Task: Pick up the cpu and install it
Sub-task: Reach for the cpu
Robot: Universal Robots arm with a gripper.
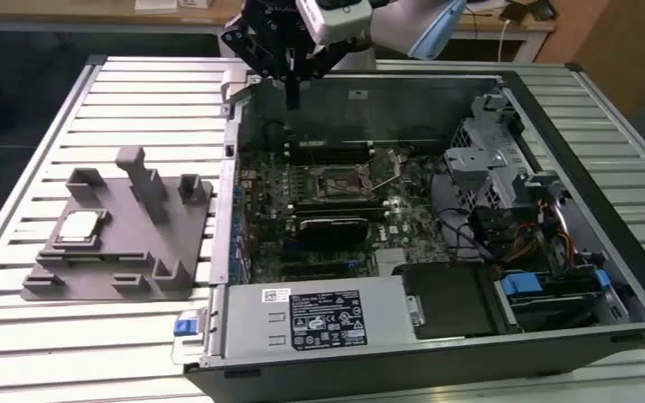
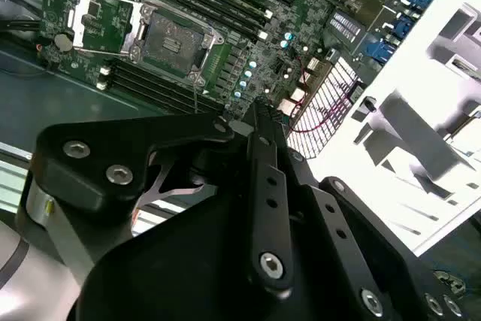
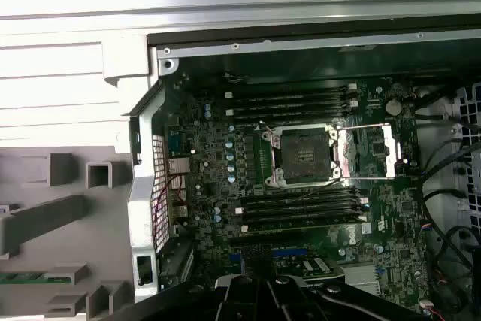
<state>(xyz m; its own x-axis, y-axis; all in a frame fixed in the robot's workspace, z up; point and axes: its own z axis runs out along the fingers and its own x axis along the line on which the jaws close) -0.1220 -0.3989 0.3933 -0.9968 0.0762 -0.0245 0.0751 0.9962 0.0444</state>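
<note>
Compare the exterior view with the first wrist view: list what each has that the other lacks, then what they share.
Exterior view's extras: the small square silver-topped cpu lying on the grey plastic tray with upright posts, the labelled silver power-supply box, and a blue plastic drive tab.
First wrist view's extras: the perforated metal grille in the case wall, with red wires behind it.
Shared: the green motherboard, its empty square socket, the same tray, and the slatted metal table.
</note>
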